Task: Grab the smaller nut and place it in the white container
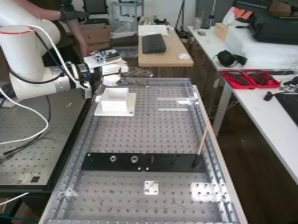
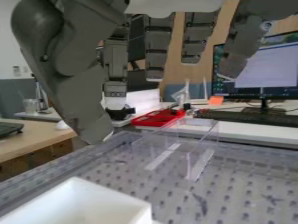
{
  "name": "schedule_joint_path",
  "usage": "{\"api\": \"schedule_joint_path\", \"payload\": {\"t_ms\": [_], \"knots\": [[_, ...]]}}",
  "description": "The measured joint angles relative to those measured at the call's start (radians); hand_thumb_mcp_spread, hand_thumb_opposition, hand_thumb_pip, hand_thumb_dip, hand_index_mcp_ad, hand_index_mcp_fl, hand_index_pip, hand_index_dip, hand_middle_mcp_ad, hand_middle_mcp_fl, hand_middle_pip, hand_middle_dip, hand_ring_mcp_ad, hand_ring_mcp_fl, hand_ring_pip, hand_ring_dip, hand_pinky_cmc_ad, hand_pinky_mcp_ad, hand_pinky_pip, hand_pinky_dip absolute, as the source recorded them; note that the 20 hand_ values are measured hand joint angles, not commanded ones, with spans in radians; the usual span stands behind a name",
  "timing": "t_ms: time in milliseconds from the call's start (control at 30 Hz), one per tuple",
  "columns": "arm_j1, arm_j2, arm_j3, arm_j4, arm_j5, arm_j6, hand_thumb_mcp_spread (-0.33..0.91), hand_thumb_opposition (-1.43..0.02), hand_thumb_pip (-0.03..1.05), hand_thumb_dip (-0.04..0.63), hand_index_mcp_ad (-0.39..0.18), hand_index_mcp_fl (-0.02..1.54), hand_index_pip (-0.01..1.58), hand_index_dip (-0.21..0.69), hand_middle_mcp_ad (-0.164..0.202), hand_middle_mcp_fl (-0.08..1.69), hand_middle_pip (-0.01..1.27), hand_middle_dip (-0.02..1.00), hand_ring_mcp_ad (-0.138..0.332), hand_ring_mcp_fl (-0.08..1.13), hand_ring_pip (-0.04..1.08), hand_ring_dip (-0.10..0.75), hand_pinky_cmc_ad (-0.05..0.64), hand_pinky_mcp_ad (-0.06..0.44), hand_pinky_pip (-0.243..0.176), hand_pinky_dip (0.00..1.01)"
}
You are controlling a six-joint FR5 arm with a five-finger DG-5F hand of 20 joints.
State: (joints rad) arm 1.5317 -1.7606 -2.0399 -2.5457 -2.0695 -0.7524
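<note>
Upper left of the high view: my dark grey mechanical hand (image 1: 136,73), spread wide with straight fingers, near the white, square, open-topped container (image 1: 116,105).

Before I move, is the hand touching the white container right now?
Apart. The wrist view shows it: the hand hangs with its lowest fingertip clear of the white container, and the perforated bench shows through the gap between them.

High view down bench (image 1: 120,135), close wrist view across, white container (image 2: 100,197) shared
</note>
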Motion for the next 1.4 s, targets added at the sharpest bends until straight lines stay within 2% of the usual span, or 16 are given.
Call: {"api": "schedule_joint_path", "payload": {"t_ms": [133, 367, 467, 567, 600, 700, 733, 833, 900, 967, 1067, 1100, 1133, 1233, 1400], "knots": [[-0.026, 0.027, 0.043, -0.043, 0.069, 0.005, 0.43, -0.85, 0.7, 0.223, -0.185, 0.01, 1.18, 0.138, 0.033, 0.16, 0.13, 0.25, 0.126, 0.0, 0.09, 0.127, 0.332, 0.293, 0.021, 0.19], [-0.067, 0.059, 0.127, -0.129, 0.207, 0.021, 0.36, -0.82, 0.7, 0.22, -0.185, 0.01, 1.14, 0.126, 0.031, 0.17, 0.13, 0.25, 0.127, 0.0, 0.1, 0.127, 0.339, 0.297, 0.019, 0.19], [-0.076, 0.068, 0.141, -0.139, 0.262, 0.02, 0.32, -0.8, 0.7, 0.22, -0.176, 0.02, 1.05, 0.124, 0.035, 0.17, 0.13, 0.25, 0.127, 0.0, 0.09, 0.127, 0.34, 0.293, 0.012, 0.2], [-0.083, 0.076, 0.151, -0.141, 0.317, 0.024, 0.27, -0.77, 0.67, 0.19, -0.152, 0.02, 0.94, 0.124, 0.037, 0.15, 0.13, 0.25, 0.127, 0.0, 0.09, 0.127, 0.34, 0.295, -0.01, 0.24], [-0.087, 0.079, 0.156, -0.141, 0.343, 0.029, 0.25, -0.78, 0.66, 0.173, -0.148, 0.01, 0.86, 0.124, 0.033, 0.15, 0.13, 0.25, 0.127, 0.0, 0.09, 0.127, 0.34, 0.297, -0.028, 0.25], [-0.095, 0.085, 0.169, -0.152, 0.388, 0.036, 0.24, -0.76, 0.65, 0.162, -0.133, 0.02, 0.64, 0.124, 0.037, 0.15, 0.13, 0.25, 0.127, 0.0, 0.09, 0.127, 0.34, 0.311, -0.024, 0.29], [-0.097, 0.086, 0.173, -0.156, 0.395, 0.039, 0.22, -0.76, 0.65, 0.14, -0.126, 0.02, 0.58, 0.124, 0.037, 0.15, 0.13, 0.25, 0.127, 0.0, 0.09, 0.131, 0.34, 0.314, -0.042, 0.3], [-0.104, 0.088, 0.19, -0.185, 0.421, 0.049, 0.18, -0.74, 0.59, 0.126, -0.117, 0.01, 0.34, 0.14, 0.037, 0.15, 0.13, 0.25, 0.138, 0.0, 0.09, 0.127, 0.342, 0.311, -0.049, 0.31], [-0.112, 0.089, 0.207, -0.214, 0.434, 0.068, 0.16, -0.74, 0.58, 0.113, -0.103, 0.02, 0.25, 0.168, 0.037, 0.13, 0.13, 0.25, 0.148, 0.0, 0.09, 0.127, 0.349, 0.318, -0.049, 0.31], [-0.119, 0.089, 0.217, -0.226, 0.438, 0.086, 0.15, -0.74, 0.58, 0.103, -0.103, 0.04, 0.22, 0.195, 0.037, 0.09, 0.13, 0.25, 0.152, 0.0, 0.09, 0.127, 0.346, 0.328, -0.059, 0.31], [-0.131, 0.089, 0.233, -0.241, 0.445, 0.118, 0.14, -0.73, 0.58, 0.077, -0.106, 0.03, 0.18, 0.227, 0.037, 0.08, 0.13, 0.25, 0.161, 0.0, 0.09, 0.127, 0.384, 0.33, -0.075, 0.31], [-0.136, 0.09, 0.24, -0.246, 0.449, 0.127, 0.14, -0.73, 0.58, 0.072, -0.101, 0.04, 0.16, 0.25, 0.051, 0.09, 0.13, 0.25, 0.171, 0.0, 0.09, 0.127, 0.379, 0.328, -0.075, 0.3], [-0.138, 0.091, 0.243, -0.248, 0.451, 0.13, 0.14, -0.73, 0.58, 0.075, -0.101, 0.04, 0.14, 0.241, 0.056, 0.09, 0.13, 0.25, 0.176, 0.0, 0.09, 0.127, 0.379, 0.328, -0.075, 0.3], [-0.141, 0.093, 0.25, -0.255, 0.455, 0.128, 0.13, -0.73, 0.57, 0.065, -0.101, 0.04, 0.14, 0.288, 0.052, 0.07, 0.13, 0.25, 0.176, 0.0, 0.09, 0.127, 0.401, 0.33, -0.08, 0.27], [-0.138, 0.097, 0.258, -0.274, 0.459, 0.122, 0.13, -0.71, 0.57, 0.058, -0.101, 0.04, 0.11, 0.302, 0.052, 0.07, 0.13, 0.25, 0.176, 0.0, 0.09, 0.127, 0.396, 0.328, -0.093, 0.25]]}}
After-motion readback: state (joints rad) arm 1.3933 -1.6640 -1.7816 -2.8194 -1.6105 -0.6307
